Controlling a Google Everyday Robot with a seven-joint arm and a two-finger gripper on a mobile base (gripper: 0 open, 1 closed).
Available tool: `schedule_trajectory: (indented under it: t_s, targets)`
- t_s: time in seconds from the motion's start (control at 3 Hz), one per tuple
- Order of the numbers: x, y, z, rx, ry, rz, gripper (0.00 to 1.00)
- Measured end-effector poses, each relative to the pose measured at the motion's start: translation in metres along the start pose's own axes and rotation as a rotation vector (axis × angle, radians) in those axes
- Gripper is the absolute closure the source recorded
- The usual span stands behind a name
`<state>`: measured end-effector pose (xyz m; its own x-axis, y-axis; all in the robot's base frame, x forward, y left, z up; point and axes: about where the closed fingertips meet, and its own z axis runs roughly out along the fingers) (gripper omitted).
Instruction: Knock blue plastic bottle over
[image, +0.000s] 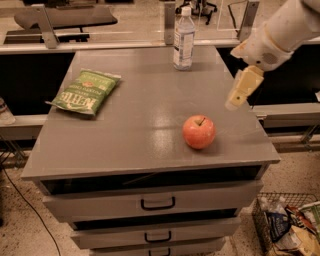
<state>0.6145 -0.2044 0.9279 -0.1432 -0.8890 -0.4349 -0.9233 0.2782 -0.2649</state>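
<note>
The pincer (236, 99) hangs over the cabinet top (140, 125) near the apple (199, 131), well apart from the upright blue plastic bottle (183, 39).
</note>
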Motion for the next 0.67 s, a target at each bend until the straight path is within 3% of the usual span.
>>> schedule_trajectory:
  t_s: [0.33, 0.67]
  targets:
    - [-0.017, -0.053, 0.043, 0.007, -0.144, 0.020, 0.00]
    - [-0.023, -0.073, 0.038, 0.039, -0.187, 0.023, 0.00]
